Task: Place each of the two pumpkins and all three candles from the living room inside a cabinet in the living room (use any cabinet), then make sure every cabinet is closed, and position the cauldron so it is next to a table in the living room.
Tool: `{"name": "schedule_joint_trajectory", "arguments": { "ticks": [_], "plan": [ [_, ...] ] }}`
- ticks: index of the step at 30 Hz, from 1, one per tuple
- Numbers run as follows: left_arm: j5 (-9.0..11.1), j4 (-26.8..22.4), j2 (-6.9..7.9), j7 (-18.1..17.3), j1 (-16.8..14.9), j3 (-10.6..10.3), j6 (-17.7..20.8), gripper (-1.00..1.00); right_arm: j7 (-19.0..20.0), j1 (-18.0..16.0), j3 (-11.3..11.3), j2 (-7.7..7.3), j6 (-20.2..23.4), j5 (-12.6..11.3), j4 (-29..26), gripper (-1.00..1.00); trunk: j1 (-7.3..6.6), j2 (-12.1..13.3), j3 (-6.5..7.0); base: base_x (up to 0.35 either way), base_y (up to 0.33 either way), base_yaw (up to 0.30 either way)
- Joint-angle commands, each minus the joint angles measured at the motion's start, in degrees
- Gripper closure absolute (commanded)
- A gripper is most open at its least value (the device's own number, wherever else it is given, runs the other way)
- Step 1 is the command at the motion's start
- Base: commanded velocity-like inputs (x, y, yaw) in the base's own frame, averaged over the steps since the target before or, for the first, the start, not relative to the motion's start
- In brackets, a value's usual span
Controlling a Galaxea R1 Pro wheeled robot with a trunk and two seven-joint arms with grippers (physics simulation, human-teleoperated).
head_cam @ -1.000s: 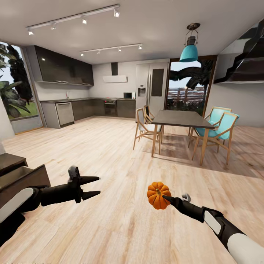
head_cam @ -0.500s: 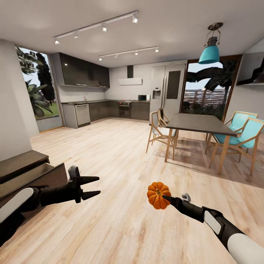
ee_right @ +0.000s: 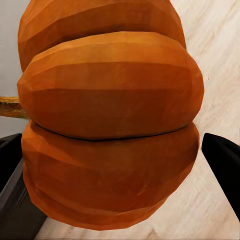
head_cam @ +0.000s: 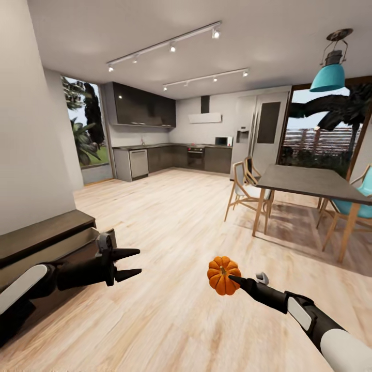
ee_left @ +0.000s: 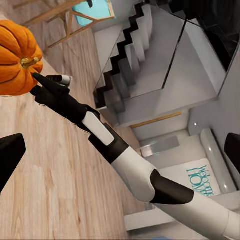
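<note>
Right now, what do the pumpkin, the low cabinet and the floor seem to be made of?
The pumpkin in the right hand: matte orange ribbed skin, real or plastic is unclear. The cabinet: dark brown wood look, dull finish with faint grain. The floor: pale wooden planks, seams and grain visible, slight sheen.

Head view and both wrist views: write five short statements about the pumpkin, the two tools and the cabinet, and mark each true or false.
1. The right tool is shut on the pumpkin. True.
2. The left tool holds a candle. False: its fingers stand apart with nothing between them.
3. The pumpkin rests on the dining table. False: it is held in the air above the wooden floor, well short of the table.
4. The dark brown cabinet lies on the robot's left, and the drawer by the left tool stands open. True.
5. The pumpkin is green. False: it is bright orange.
</note>
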Motion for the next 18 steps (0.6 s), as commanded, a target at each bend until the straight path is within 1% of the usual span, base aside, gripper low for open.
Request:
{"name": "schedule_joint_trajectory", "arguments": {
  "ticks": [1, 7, 18],
  "plan": [
    [-0.47, 0.06, 0.04, -0.60, -0.09, -0.14, 0.02, -1.00, -0.05, -0.04, 0.12, -0.06, 0.54, -0.83, -0.09, 1.00, -0.24, 0.38, 0.17, -0.019, 0.000, 0.264],
    [-0.47, 0.02, 0.04, -0.61, -0.09, -0.14, 0.01, -1.00, -0.05, -0.04, 0.13, -0.06, 0.54, -0.83, -0.12, 1.00, -1.55, 2.79, 1.52, -0.080, 0.000, 0.264],
    [-0.47, -0.02, 0.04, -0.58, -0.09, -0.14, 0.01, -1.00, -0.57, -0.03, 0.16, -0.06, 0.54, -0.75, -0.19, 1.00, -3.97, 7.20, 4.00, -0.005, 0.000, 0.264]
  ]
}}
